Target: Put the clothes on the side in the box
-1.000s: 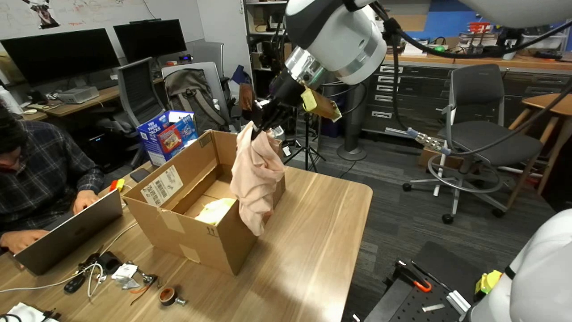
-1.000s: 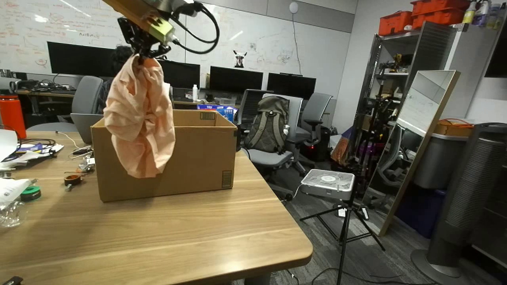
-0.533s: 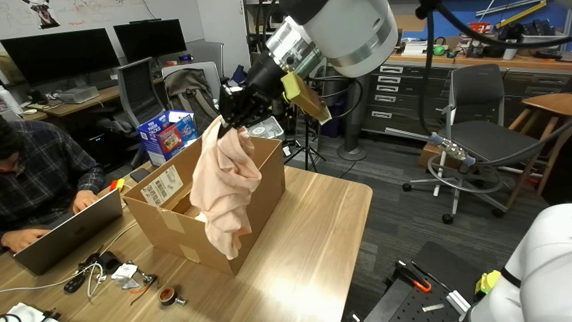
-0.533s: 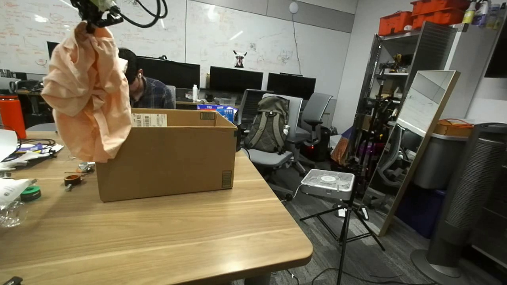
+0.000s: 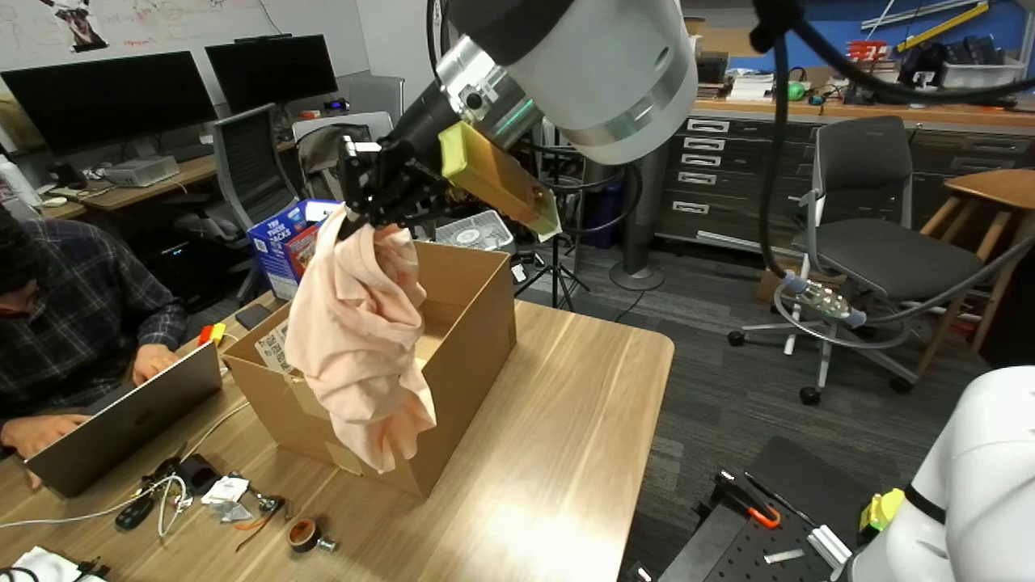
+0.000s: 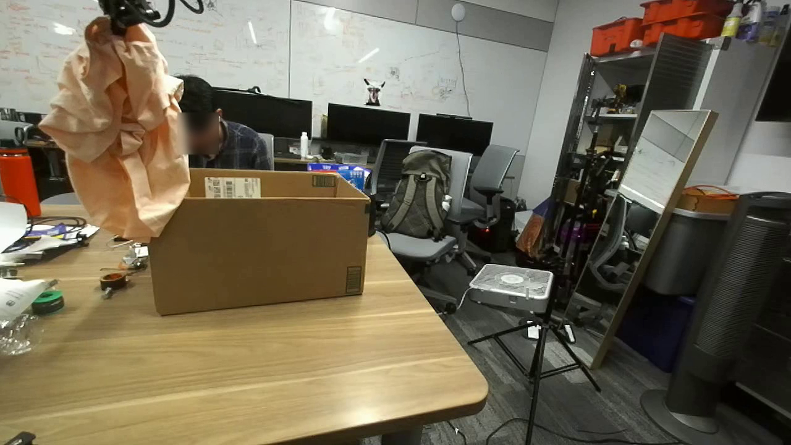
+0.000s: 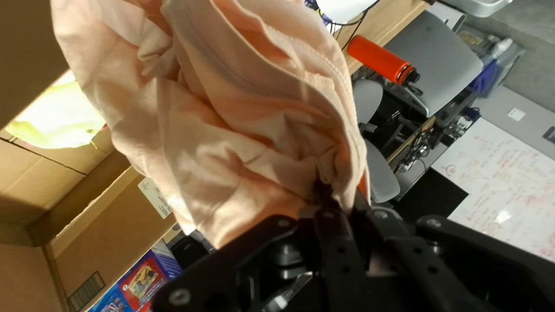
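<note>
A scribbled whiteboard (image 6: 420, 62) hangs behind dark monitors (image 6: 368, 128); grey chairs (image 5: 889, 250) stand on carpet (image 5: 703, 388); a mirror (image 6: 636, 213) leans near what seems a metal cabinet (image 6: 680, 68).

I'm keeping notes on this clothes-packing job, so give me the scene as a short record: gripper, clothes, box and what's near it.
Gripper: shut on the peach garment
Held item: hangs bunched and creased, not yet released into the box
Container: open brown cardboard box on the wooden table, white printed label on an inner face
Inside: pale yellow garment
Held item directly above opening: cannot tell
Near the box: blue printed carton; laptop with a person at it
</note>
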Available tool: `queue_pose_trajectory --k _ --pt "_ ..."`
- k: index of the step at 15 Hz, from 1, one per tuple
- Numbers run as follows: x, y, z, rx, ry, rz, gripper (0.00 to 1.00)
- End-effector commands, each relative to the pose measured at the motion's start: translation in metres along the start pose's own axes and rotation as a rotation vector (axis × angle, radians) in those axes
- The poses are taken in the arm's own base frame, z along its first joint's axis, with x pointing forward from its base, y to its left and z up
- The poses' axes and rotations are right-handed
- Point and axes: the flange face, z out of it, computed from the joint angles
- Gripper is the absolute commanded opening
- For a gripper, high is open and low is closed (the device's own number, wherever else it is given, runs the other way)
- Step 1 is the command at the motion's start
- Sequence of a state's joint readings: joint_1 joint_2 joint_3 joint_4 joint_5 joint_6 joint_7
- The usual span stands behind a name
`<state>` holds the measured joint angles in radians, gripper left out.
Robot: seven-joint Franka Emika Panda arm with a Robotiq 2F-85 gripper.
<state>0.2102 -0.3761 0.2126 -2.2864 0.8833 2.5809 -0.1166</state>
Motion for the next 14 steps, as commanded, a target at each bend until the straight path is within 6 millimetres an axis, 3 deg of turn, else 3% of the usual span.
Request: queue_pose_trajectory --k 1,8,14 --pt "0.009 -0.013 0.015 -0.028 0.056 0.084 0.03" --pt "0.006 -0.036 0.027 -0.043 0.062 0.153 0.03" --pt "-0.003 -0.089 0.019 0.013 0.062 0.129 0.03"
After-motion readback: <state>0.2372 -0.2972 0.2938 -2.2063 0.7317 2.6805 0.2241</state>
